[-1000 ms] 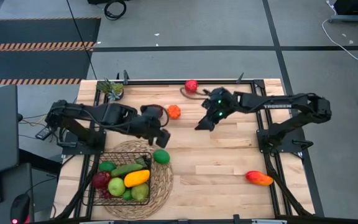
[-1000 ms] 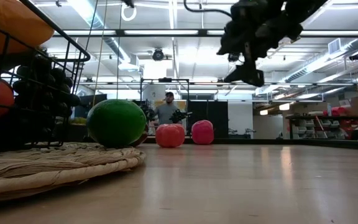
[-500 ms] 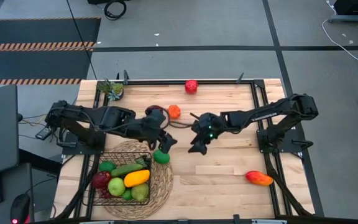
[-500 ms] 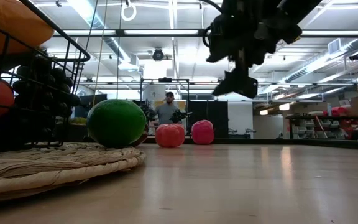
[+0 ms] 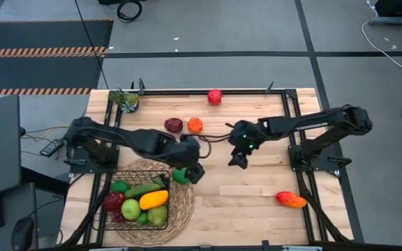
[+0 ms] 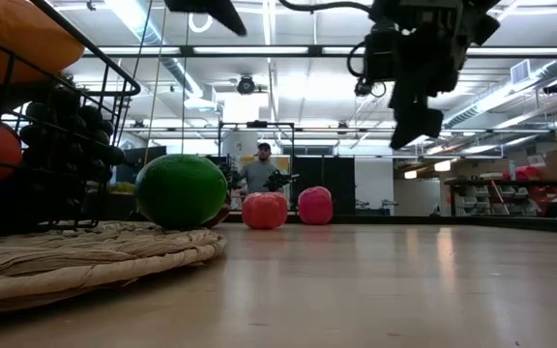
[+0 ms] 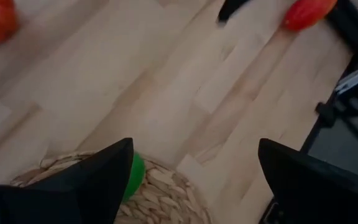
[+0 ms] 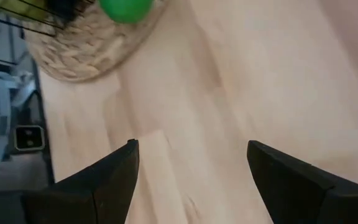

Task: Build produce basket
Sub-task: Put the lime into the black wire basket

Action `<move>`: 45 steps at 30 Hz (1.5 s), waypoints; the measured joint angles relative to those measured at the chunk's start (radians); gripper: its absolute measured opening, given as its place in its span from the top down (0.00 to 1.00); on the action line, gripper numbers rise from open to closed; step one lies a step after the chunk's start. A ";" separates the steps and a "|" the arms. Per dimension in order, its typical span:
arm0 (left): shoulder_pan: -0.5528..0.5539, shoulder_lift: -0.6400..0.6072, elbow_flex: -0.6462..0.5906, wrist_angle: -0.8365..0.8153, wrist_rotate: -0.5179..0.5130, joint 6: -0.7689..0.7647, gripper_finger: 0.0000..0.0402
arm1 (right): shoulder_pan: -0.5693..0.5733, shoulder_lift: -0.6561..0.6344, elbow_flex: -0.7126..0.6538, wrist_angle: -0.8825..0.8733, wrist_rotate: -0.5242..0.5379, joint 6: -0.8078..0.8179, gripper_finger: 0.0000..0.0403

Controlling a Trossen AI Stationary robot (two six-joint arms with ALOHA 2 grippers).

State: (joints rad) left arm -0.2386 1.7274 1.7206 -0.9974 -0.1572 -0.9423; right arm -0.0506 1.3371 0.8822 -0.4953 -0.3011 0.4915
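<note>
A green lime (image 5: 179, 175) lies at the rim of the round woven mat (image 5: 181, 202), just outside the black wire basket (image 5: 110, 209), which holds several fruits and vegetables. My left gripper (image 5: 192, 169) hangs open high above and a little beside the lime. In the left wrist view the lime (image 7: 136, 175) peeks out beside one finger (image 7: 98, 180). My right gripper (image 5: 239, 159) is open in the air over the bare table middle. In the low view the lime (image 6: 182, 191) rests on the mat's edge.
A dark red fruit (image 5: 174, 125) and an orange (image 5: 195, 125) lie far of centre, a red apple (image 5: 215, 96) by the far edge, a mango (image 5: 291, 200) near right. A potted plant (image 5: 125, 100) stands far left. A person (image 6: 258, 170) shows in the room beyond the table.
My left gripper has gone down and toward the near right, from beside the orange to over the green lime, rolling a little. My right gripper has swung from the far side toward the table's middle and tipped further down. Neither has opened or shut. No fruit has moved.
</note>
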 joint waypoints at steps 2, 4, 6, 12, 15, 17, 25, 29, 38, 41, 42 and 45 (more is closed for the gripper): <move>0.009 0.030 0.000 0.010 0.031 0.026 0.12 | -0.015 -0.042 0.000 -0.084 0.018 -0.014 0.25; 0.020 0.057 0.000 0.007 0.068 0.066 0.12 | -0.025 -0.087 0.000 -0.174 0.042 -0.019 0.25; 0.036 0.085 0.000 0.004 0.115 0.111 0.12 | -0.033 -0.138 0.000 -0.257 0.070 -0.017 0.25; 0.088 0.163 0.000 -0.030 0.235 0.274 0.12 | -0.036 -0.307 0.000 -0.365 0.091 0.034 0.25; 0.105 0.193 0.001 -0.043 0.264 0.350 0.12 | -0.036 -0.386 0.000 -0.368 0.106 0.093 0.25; 0.113 0.210 0.001 -0.058 0.273 0.408 0.12 | -0.036 -0.430 0.000 -0.368 0.127 0.132 0.25; 0.116 0.228 0.000 -0.127 0.286 0.638 0.12 | -0.035 -0.533 0.000 -0.376 0.178 0.222 0.25; 0.114 0.250 0.000 -0.162 0.289 0.711 0.12 | -0.035 -0.541 0.000 -0.374 0.178 0.259 0.25; 0.115 0.340 0.000 -0.228 0.286 0.797 0.12 | -0.035 -0.538 0.000 -0.372 0.147 0.323 0.25; 0.114 0.367 0.000 -0.241 0.293 0.797 0.12 | -0.035 -0.539 0.000 -0.370 0.137 0.348 0.25; 0.115 0.371 0.000 -0.242 0.298 0.797 0.12 | -0.035 -0.539 0.000 -0.371 0.135 0.353 0.25; 0.110 0.376 0.001 -0.246 0.301 0.797 0.12 | -0.035 -0.539 0.000 -0.370 0.132 0.355 0.25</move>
State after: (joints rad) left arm -0.1290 2.1034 1.7220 -1.2433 0.1439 -0.1452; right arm -0.0853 0.7982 0.8818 -0.8654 -0.1688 0.8467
